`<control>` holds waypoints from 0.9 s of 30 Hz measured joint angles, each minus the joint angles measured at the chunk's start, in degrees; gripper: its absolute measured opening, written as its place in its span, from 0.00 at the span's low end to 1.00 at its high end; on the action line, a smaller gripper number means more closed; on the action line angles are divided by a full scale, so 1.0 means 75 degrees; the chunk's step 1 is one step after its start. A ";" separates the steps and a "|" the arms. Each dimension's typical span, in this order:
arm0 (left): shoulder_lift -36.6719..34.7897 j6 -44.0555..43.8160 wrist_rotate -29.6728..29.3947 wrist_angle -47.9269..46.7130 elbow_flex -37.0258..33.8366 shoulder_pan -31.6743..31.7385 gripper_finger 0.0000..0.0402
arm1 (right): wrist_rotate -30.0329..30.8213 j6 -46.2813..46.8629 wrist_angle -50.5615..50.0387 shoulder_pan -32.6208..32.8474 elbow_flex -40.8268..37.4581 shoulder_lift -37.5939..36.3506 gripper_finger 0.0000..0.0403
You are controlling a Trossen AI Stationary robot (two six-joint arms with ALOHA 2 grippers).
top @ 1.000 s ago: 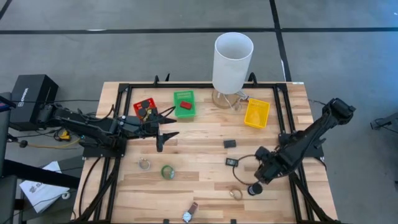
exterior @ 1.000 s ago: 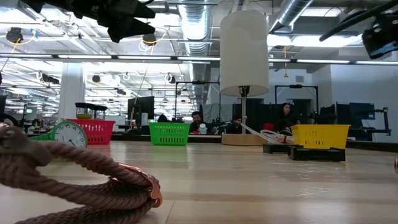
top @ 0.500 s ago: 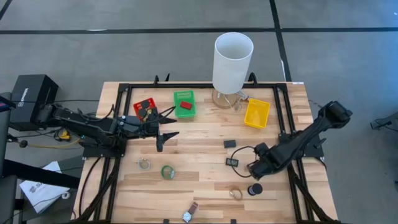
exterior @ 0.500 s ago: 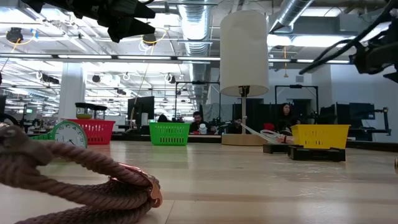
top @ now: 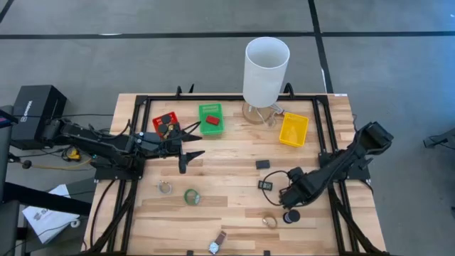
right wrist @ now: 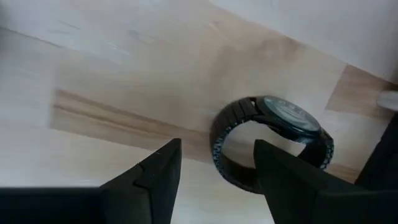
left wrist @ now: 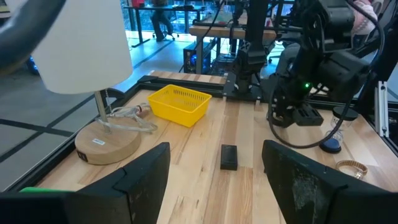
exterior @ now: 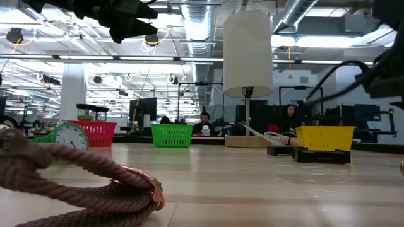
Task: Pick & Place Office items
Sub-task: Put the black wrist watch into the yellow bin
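My right gripper (top: 287, 195) (right wrist: 217, 186) is open and hovers over the near right of the table. Its fingers stand to either side of one end of a black wristwatch (right wrist: 273, 138) (top: 266, 185) that lies on the wood. A black cylinder (top: 291, 216) and a gold-coloured wristwatch (top: 270, 222) lie just nearer. My left gripper (top: 188, 153) (left wrist: 217, 186) waits open above the table's left half. A black block (top: 263, 164), a green wristwatch, a small ring (top: 165, 188) and a silver wristwatch (top: 217, 244) lie loose on the table. A red block (top: 211, 120) sits in the green bin.
Along the far edge stand a red bin (top: 166, 124), a green bin (top: 211, 110) and a yellow bin (top: 293, 129). The tall white cylinder (top: 266, 71) stands on a round wooden base between the last two. A black frame rims the table. Bare wood lies in the middle.
My right gripper has turned while staying over the same spot by the black wristwatch. It has also come lower. The cylinder stays where it was, and the left arm has kept still.
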 joint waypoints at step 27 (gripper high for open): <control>0.0000 0.0000 0.0003 0.0000 0.0000 0.0001 0.62 | 0.0270 -0.0407 0.1153 -0.0021 -0.1017 -0.0345 0.24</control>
